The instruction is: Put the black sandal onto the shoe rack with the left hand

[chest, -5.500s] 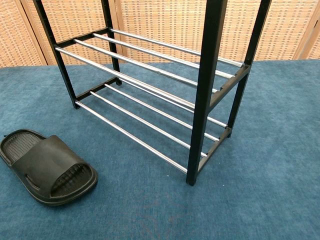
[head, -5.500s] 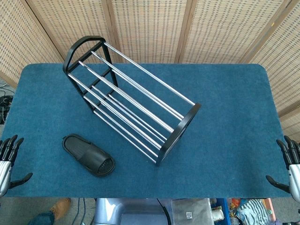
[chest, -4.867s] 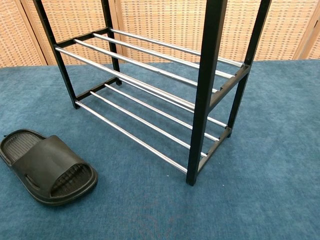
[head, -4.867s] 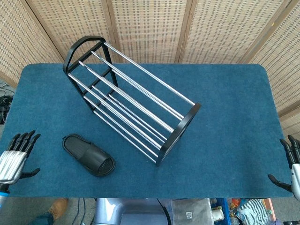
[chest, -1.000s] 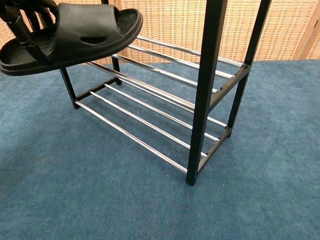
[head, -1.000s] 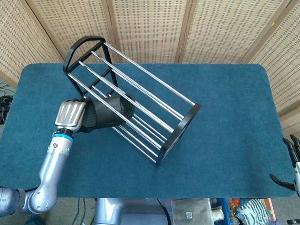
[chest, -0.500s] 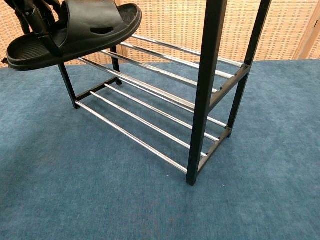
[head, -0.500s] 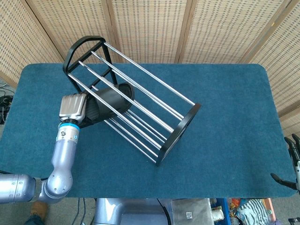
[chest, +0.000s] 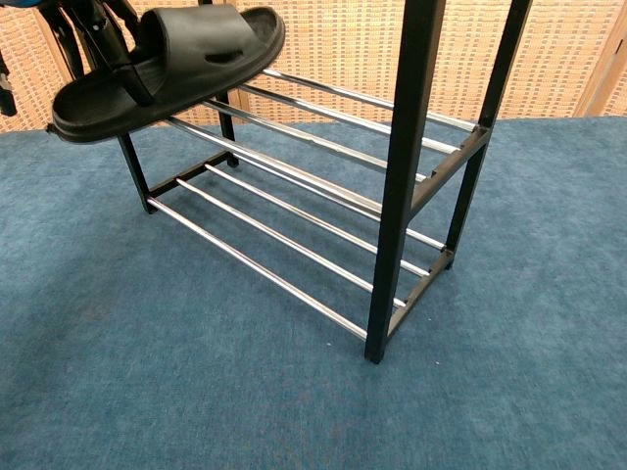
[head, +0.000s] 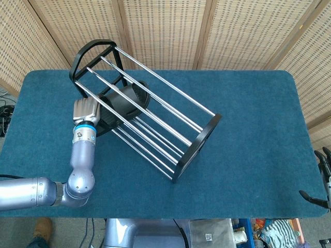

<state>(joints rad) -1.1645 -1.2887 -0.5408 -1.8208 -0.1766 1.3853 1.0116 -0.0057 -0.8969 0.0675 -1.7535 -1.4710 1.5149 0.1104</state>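
Observation:
The black sandal (head: 122,102) is gripped at its heel end by my left hand (head: 85,110). Its toe reaches in between the top and middle rails of the black and chrome shoe rack (head: 199,142), near the rack's left end. In the chest view the sandal (chest: 186,54) hangs tilted, toe higher, just above the middle tier of the rack (chest: 404,196). My left hand (chest: 90,27) holds it from the left at the top edge of that view. I cannot tell whether the sole touches the rails. My right hand (head: 323,178) stays at the table's near right corner with fingers apart, holding nothing.
The rack stands diagonally on the blue carpeted table (head: 248,113), with two lower tiers of rails (chest: 265,235) beneath the upper one. Wicker screens (head: 165,26) close off the back. My left forearm (head: 80,165) lies over the table's near left part.
My left hand took the sandal up from the table's near left. In the last second it carried the sandal right and farther in over the rack's middle rails.

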